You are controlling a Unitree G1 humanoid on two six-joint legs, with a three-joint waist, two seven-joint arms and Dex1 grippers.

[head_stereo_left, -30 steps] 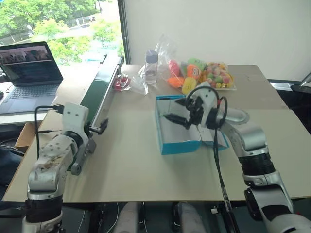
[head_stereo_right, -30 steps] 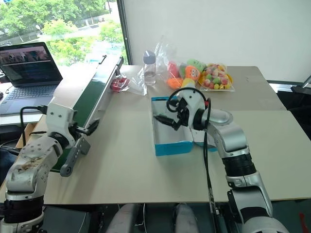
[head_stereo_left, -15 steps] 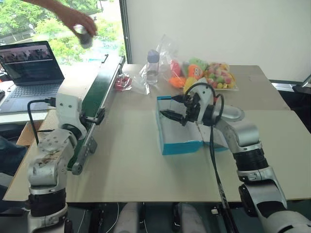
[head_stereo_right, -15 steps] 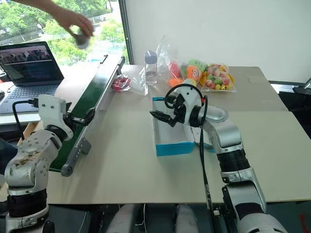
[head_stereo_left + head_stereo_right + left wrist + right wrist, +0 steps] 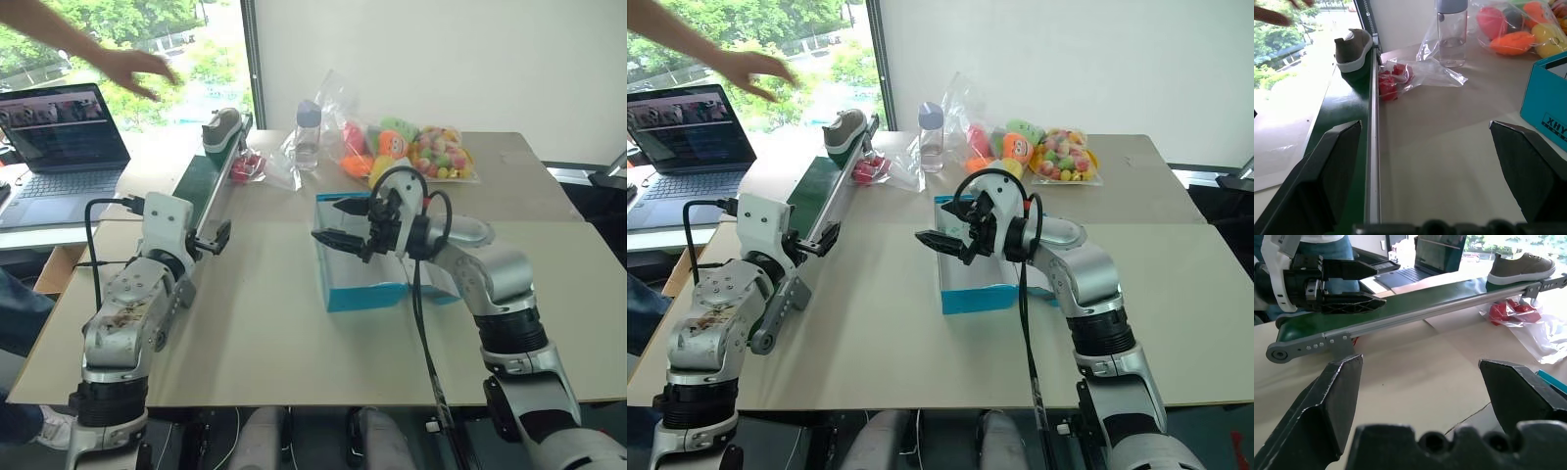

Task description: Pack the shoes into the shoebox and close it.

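Both the left claw (image 5: 217, 238) and right claw (image 5: 343, 223) gape empty, waiting, since one shoe (image 5: 221, 128) rides the green conveyor (image 5: 201, 176) at the tabletop's (image 5: 265, 323) far left corner, with the shoebox (image 5: 358, 291) open mid-tabletop.

At upper left the person's arm (image 5: 59, 34) runs off the frame; the right gripper (image 5: 345, 221) hides part of the shoebox (image 5: 364, 290) interior.

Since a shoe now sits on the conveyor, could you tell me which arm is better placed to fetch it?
Probably left: the left gripper, open, hangs beside the belt carrying the shoe.
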